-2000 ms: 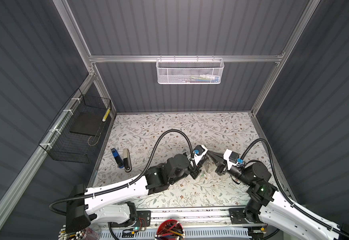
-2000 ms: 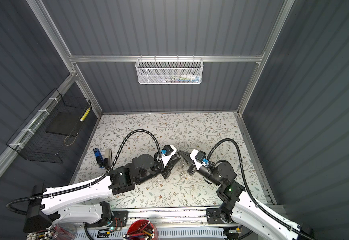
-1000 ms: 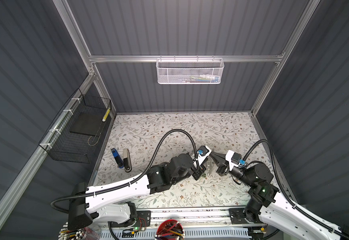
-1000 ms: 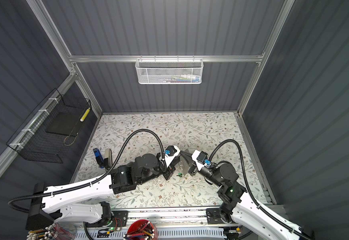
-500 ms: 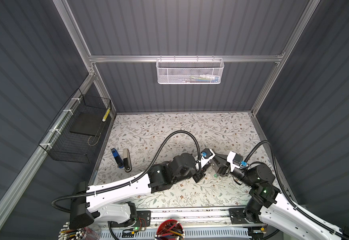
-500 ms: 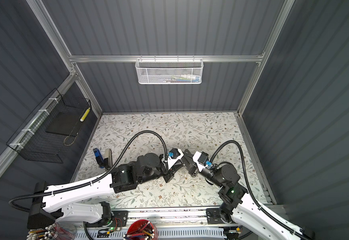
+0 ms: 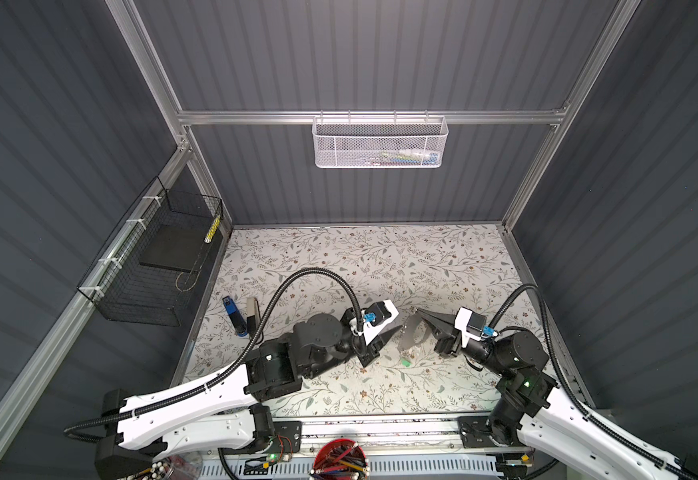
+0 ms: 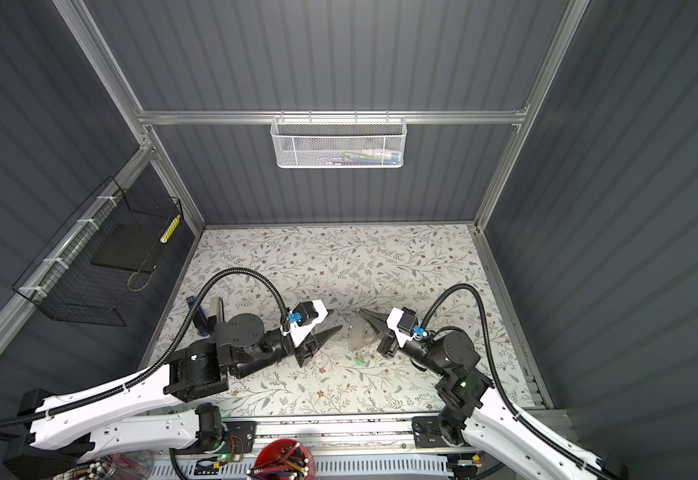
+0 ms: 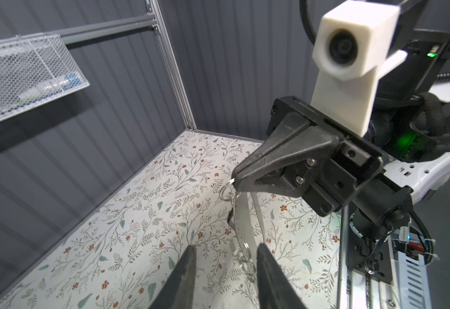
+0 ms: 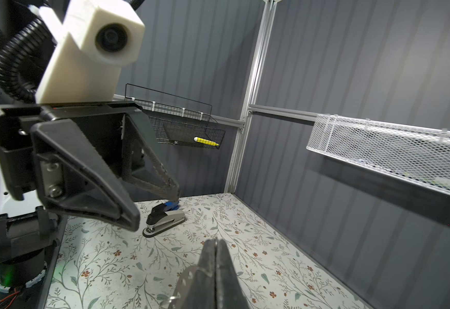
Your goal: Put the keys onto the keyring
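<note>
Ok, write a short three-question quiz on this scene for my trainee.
1. True or false: the right claw is open.
2. The yellow pen lies in: A) white basket, B) black basket, C) red cup.
3. Fill in: the ___ claw has its jaws apart.
Key: 1 false, it is shut on the keyring. 2 B. 3 left claw.
</note>
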Motion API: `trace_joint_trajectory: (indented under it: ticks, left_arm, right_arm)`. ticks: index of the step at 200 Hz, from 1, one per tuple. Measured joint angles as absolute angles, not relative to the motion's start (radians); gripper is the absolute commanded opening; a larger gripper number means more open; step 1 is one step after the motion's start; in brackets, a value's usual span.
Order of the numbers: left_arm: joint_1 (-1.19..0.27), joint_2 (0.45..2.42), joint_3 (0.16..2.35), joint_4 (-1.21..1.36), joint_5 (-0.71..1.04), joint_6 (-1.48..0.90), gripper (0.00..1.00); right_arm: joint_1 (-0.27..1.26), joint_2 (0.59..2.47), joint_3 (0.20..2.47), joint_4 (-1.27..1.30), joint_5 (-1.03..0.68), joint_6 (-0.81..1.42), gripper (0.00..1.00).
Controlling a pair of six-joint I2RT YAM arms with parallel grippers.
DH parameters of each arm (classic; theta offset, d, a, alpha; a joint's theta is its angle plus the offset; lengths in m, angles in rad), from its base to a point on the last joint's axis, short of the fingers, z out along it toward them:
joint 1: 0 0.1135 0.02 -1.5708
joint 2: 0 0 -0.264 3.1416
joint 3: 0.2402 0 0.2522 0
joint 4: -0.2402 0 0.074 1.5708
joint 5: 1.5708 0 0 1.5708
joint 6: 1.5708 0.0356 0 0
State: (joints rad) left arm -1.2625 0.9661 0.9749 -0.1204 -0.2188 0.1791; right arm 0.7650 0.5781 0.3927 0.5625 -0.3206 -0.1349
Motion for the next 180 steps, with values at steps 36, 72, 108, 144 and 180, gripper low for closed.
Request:
trace_joint_trajectory:
  ticks: [36,72,108,144,180]
  left_arm:
    - [-1.262,1.047,1.044,-0.173,-0.185,0.254,0.33]
    - [-1.262,1.079,1.067,-0.198,-0.166,0.297,0.26]
    - [-1.259,1.079,1.067,-0.205,-0.164,0.308,0.25]
    - [-1.246,1.076,1.067,-0.21,-0.163,0.307,0.29]
    - [-1.226,1.076,1.067,-0.218,-0.154,0.304,0.29]
  right_arm:
    - [0.764,0.598,0.393,0.6,-0.374,-0.115,0.0]
    - [0.764,0.608,0.393,0.622,-0.41,-0.101,0.0]
    - [0.762,0.608,0.393,0.632,-0.429,-0.092,0.0]
    - [0.76,0.609,0.393,0.636,-0.443,-0.086,0.0]
    - [0.76,0.611,0.393,0.636,-0.452,-0.085,0.0]
